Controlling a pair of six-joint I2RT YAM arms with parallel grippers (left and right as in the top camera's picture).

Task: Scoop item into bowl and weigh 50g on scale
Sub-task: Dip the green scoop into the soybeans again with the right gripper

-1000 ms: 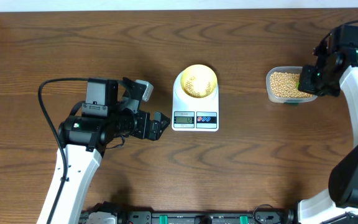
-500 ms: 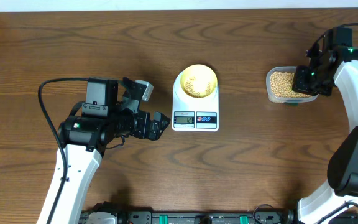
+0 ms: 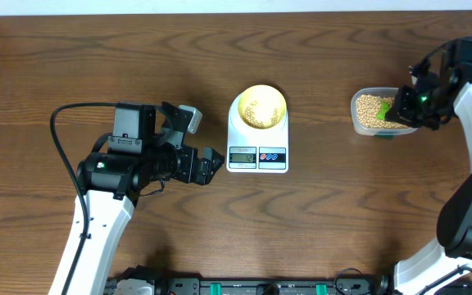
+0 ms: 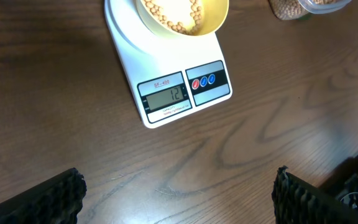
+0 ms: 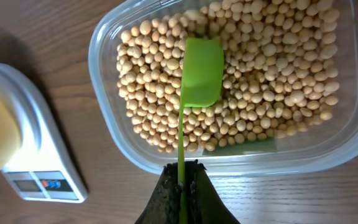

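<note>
Tan beans (image 5: 260,81) fill a clear plastic tub (image 5: 104,118) at the right of the table. My right gripper (image 5: 182,174) is shut on the thin handle of a green scoop (image 5: 201,71), whose blade lies on the beans inside the tub (image 3: 356,115). From above, the right gripper (image 3: 412,102) hangs at the tub's right end. The pale yellow bowl (image 3: 279,97), with some beans in it, sits on the white scale (image 3: 257,162). The left wrist view shows the bowl (image 4: 219,12) and the scale (image 4: 166,93) ahead of my left gripper (image 4: 176,196), which is open, empty and above bare wood.
The left arm (image 3: 129,164) lies left of the scale, with a black cable looping behind it. A pale wall strip runs along the table's far edge. Mounts and connectors line the near edge.
The right gripper swung slightly left over the tub and back to its right end, and the green scoop now shows on the beans. The left arm has not moved.
</note>
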